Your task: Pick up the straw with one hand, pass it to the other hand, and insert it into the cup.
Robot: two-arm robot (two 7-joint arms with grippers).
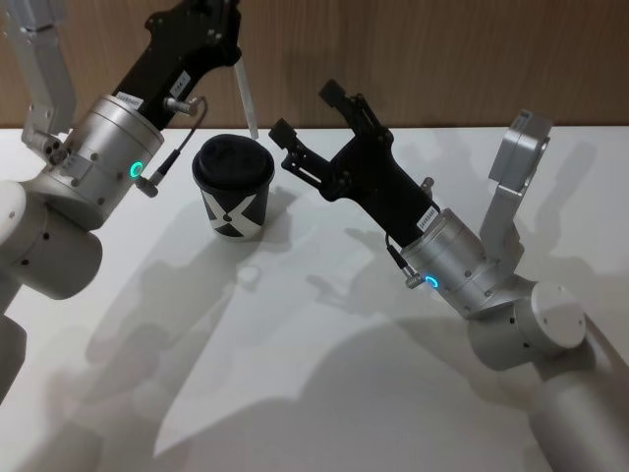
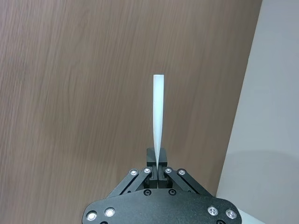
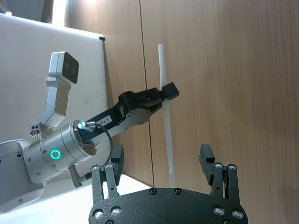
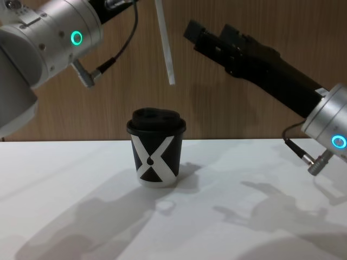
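Jaws pinched on the straw [image 2: 158,116] at the left gripper [image 2: 157,161], spread at the right gripper [image 1: 307,111]. Close squarely on the free stretch above the cup [image 1: 233,187] — then loosen left.

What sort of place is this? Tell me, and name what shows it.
Probably an indoor robot test bench: a white table before a wood-panelled wall, the left gripper holding a straw above a paper cup, the right gripper open beside it.
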